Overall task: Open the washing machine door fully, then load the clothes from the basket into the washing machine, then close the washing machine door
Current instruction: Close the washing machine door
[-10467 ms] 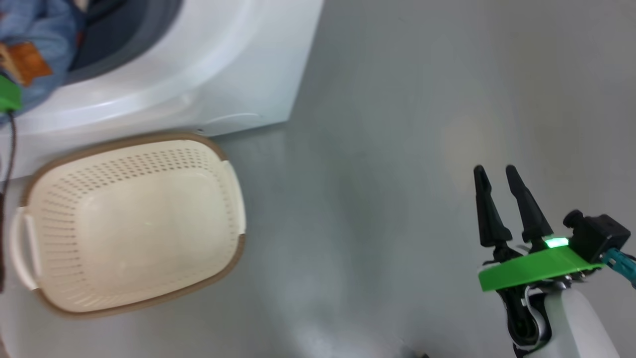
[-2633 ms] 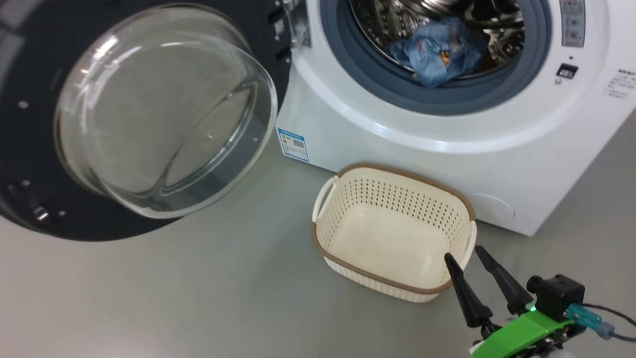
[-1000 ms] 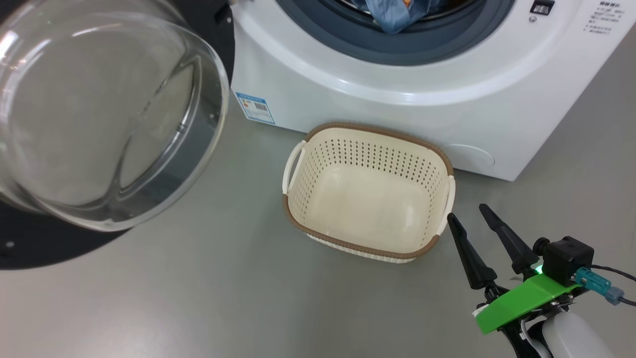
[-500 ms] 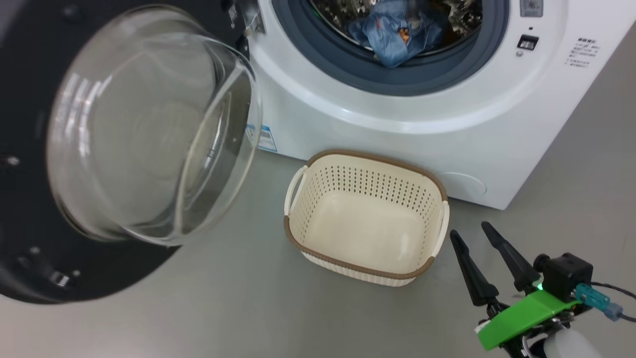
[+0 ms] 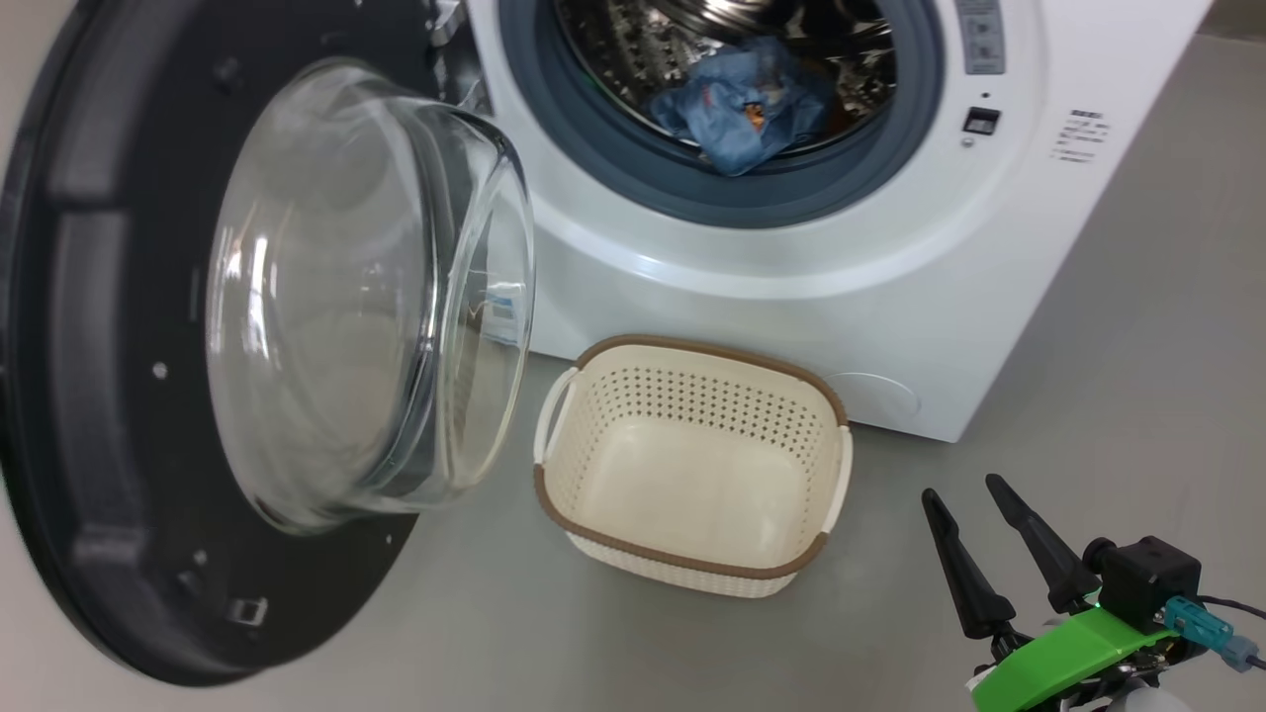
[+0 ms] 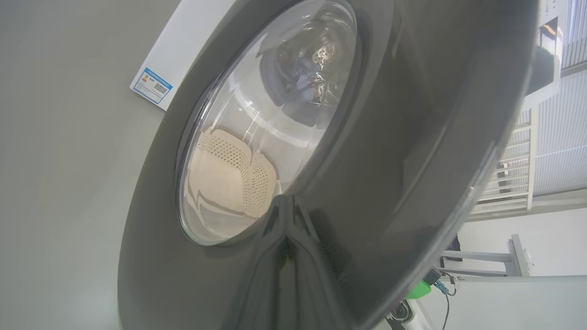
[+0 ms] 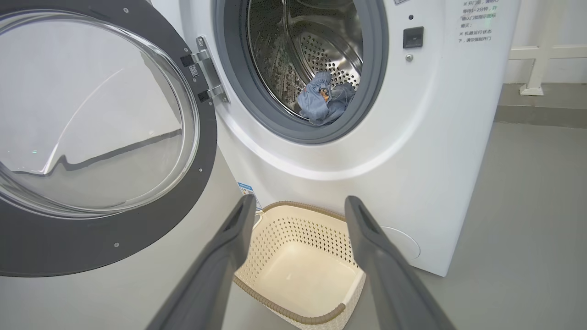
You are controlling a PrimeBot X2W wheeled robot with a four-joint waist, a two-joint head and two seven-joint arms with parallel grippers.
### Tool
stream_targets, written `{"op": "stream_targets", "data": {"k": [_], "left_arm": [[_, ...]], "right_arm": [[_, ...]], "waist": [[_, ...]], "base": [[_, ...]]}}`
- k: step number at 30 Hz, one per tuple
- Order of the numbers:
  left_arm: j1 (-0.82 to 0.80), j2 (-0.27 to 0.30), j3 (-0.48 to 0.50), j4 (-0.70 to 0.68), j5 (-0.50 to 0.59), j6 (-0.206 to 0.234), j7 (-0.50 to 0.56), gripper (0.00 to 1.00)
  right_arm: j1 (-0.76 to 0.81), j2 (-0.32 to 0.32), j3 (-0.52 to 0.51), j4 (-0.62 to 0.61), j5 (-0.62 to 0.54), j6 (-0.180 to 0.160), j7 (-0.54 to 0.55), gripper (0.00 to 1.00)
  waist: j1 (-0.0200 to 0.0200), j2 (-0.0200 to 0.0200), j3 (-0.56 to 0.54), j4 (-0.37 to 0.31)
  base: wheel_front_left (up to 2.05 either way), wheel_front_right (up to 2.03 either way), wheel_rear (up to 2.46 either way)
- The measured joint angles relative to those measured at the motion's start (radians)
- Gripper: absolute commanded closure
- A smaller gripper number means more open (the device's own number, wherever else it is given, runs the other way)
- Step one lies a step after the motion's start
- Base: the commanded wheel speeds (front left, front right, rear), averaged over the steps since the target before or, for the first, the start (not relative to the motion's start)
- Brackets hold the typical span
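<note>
All the clothes (image 5: pixel 737 114) I could see lay bundled in the drum of the washing machine (image 5: pixel 771 297). The basket (image 5: pixel 682 566) sat bare on the floor.

Head view: the washing machine door (image 5: pixel 109 415) stood swung wide to my left, hinge side toward the drum. Right pincer (image 5: pixel 961 489) was spread wide and empty, well apart from the door.

Left wrist view: left pincer (image 6: pixel 284 208) was pinched shut, holding nothing, tips at the door's outer black rim. Contact unclear.

Right wrist view: the door's inner face showed, on the far side from my left arm.

Judged: the closing push fell to the left arm, with the door between it and the drum.
</note>
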Motion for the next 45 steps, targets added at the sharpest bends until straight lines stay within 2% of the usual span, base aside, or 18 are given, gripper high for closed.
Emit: {"op": "stream_targets", "data": {"k": [8,14,26,38,45], "left_arm": [[0.037,-0.049,-0.021,-0.113,-0.002,0.000,0.034,1.00],[0.036,-0.125,-0.053,-0.203,-0.001,0.000,0.045,1.00],[-0.035,-0.249,-0.102,-0.245,0.055,0.000,0.010,1.00],[-0.179,-0.289,-0.118,-0.139,0.127,0.000,-0.091,1.00],[-0.182,-0.284,-0.124,-0.120,0.134,-0.001,-0.128,1.00]], "right_arm": [[0.019,0.018,-0.030,-0.008,-0.008,0.000,0.000,0.00],[0.019,0.029,-0.055,-0.016,-0.009,0.000,0.000,0.00],[0.019,0.062,-0.094,-0.030,-0.009,0.000,0.000,0.00],[0.011,0.094,-0.106,-0.040,-0.009,0.000,0.000,0.00],[0.004,0.098,-0.122,-0.040,-0.009,0.000,0.000,0.00]], "waist": [[0.0000,0.0000,-0.015,-0.059],[-0.0001,0.0000,-0.016,-0.123],[0.0000,0.0000,-0.001,-0.274],[0.0000,0.0000,0.039,-0.444],[0.0000,0.0000,0.061,-0.490]], "base": [[0.00,0.00,0.00],[0.00,0.00,0.00],[0.00,0.00,0.00],[0.00,0.00,0.00],[0.00,0.00,0.00]]}}
